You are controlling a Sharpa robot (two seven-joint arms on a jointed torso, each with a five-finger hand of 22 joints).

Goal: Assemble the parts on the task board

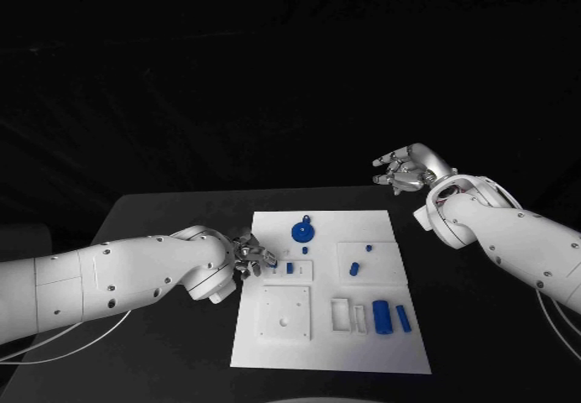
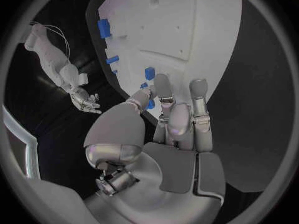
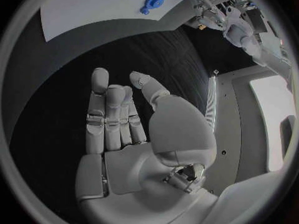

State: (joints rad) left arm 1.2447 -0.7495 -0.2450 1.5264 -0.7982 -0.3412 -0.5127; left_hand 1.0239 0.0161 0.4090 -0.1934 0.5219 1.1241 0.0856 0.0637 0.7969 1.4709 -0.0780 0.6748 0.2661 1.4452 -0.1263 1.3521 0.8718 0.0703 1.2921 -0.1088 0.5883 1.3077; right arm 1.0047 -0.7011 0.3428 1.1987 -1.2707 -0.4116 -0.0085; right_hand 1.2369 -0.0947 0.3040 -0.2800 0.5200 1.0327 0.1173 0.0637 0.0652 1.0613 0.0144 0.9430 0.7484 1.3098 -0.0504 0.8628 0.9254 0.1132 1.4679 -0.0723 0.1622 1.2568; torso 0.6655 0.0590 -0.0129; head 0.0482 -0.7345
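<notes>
Head view first: we are reaching our left hand [image 1: 252, 254] over the left edge of the task board [image 1: 329, 357], its fingertips closing round a small blue peg [image 1: 288, 268] at the little white block in the left part of the board. Our right hand [image 1: 405, 168] is hanging well apart from the board, past its far right corner, fingers partly curled and holding nothing. A blue gear [image 1: 301, 231] is lying near the far edge, and two blue cylinders [image 1: 389, 317] are resting at the near right.

Left wrist view: we are seeing the fingers [image 2: 163, 88] curled down to the board's edge with a blue piece [image 2: 150, 103] between thumb and fingertips; it looks pinched, though the contact is partly hidden.

Right wrist view: the palm [image 3: 134, 159] is lying bare, fingers bent, part open and empty.

We are judging the peg to be light, rigid and smooth, likely plastic, so it may slip or tip. Pinching it by its sides near the middle, upright, seems safest for seating it.
</notes>
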